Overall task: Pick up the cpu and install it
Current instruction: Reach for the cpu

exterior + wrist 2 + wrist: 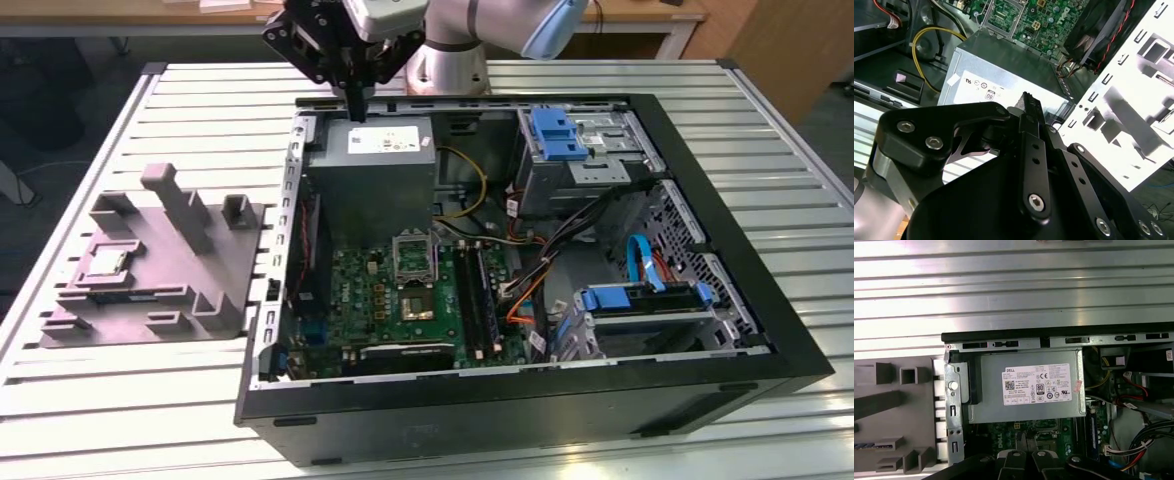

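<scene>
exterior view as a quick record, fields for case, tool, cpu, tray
case: open black computer case, green motherboard inside
tool: black two-fingered tool, shut, empty, over the grey metal power supply box with white label
cpu: small silvery-grey square chip in a pocket of the grey moulded tray, apart from the tool
tray: on the slatted metal table, at the exterior view's left of the case

Place: we take this for a robotics lab or test workshop.
Bench: we see a table (120, 400) of ribbed aluminium slats.
Machine: a robot arm (451, 50) rises from the table at the top of the exterior view.
Workpiece: an open computer case (534, 410) lies on the slats, its motherboard (387, 290) bared.
Fixture: a grey moulded tray (134, 312) sits beside the case.
Background: we make out wooden desks (200, 12) behind.
</scene>
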`<state>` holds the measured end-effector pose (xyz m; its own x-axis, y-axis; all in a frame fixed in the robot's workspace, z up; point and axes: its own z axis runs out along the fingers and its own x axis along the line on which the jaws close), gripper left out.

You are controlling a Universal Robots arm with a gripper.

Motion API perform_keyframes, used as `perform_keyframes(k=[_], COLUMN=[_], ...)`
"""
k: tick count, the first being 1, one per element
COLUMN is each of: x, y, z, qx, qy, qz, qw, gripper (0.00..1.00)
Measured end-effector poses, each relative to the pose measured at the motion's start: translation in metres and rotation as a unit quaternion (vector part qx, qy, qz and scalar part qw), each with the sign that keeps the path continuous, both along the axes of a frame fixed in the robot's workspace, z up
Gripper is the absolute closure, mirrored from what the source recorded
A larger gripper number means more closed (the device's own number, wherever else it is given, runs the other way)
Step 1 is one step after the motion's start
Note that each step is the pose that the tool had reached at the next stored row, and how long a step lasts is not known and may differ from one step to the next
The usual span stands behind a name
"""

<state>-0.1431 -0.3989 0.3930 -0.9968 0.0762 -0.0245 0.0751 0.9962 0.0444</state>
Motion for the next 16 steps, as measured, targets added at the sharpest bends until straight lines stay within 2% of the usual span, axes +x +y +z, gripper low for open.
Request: perform_keyframes(k=[16], x=[-0.0067], y=[0.0000], z=[-0.0002], qx=[0.0000], qy=[0.0000], qz=[0.000], qw=[1.0000], gripper=[0.89])
